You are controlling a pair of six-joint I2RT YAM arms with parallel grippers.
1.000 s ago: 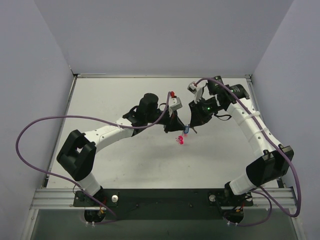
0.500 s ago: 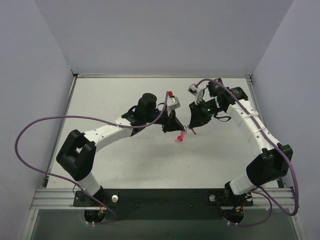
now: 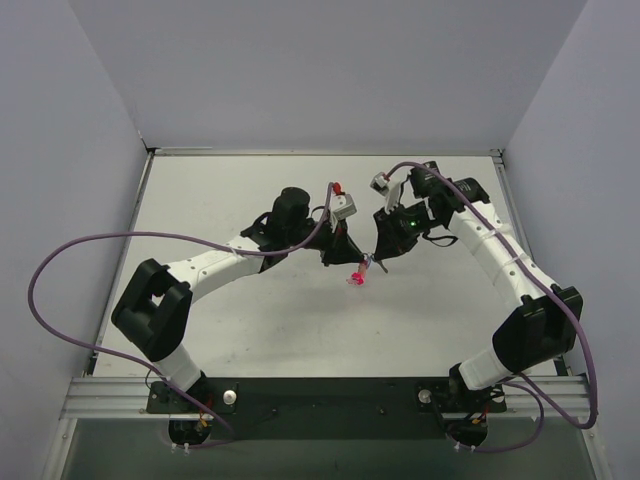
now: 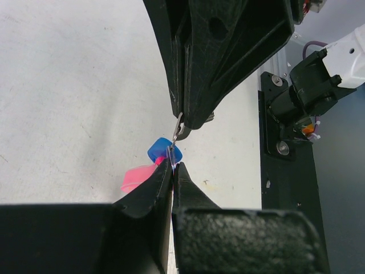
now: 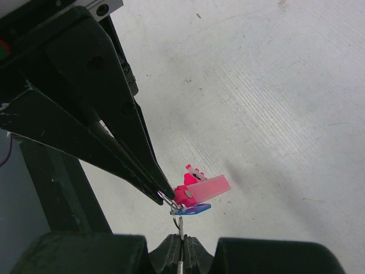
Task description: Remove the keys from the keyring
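1. Both arms reached inward over the table point(image 3: 240, 320), and their tips met near its middle with the keys point(image 3: 355, 279) between them
2. The left gripper point(image 4: 172, 170) was clenched, its fingers pressed together with no gap, nipping the keyring point(image 5: 165, 198) (a thin silvery wire loop) at its very tip
3. The right gripper point(image 5: 181, 251) was nearly closed; its tips pinched a short silvery strip that ran straight to the head of the blue key point(image 5: 191, 209) — by the look of it, that key's blade
4. The blue head showed edge-on in the right wrist view, just beside the ring and between the two pairs of tips
5. The pink keys point(image 5: 202, 187) sat bunched against the ring, touching the blue head and sticking out away from the left gripper
6. In the left wrist view the right gripper came down from the top and the left fingers rose from the bottom; the tips stood near each other but apart, with the blue head behind the gap and a blurred pink head lower left
7. From above, the pink keys showed just below the meeting tips — the ring was too small to make out there
8. The keys hung clear of the table
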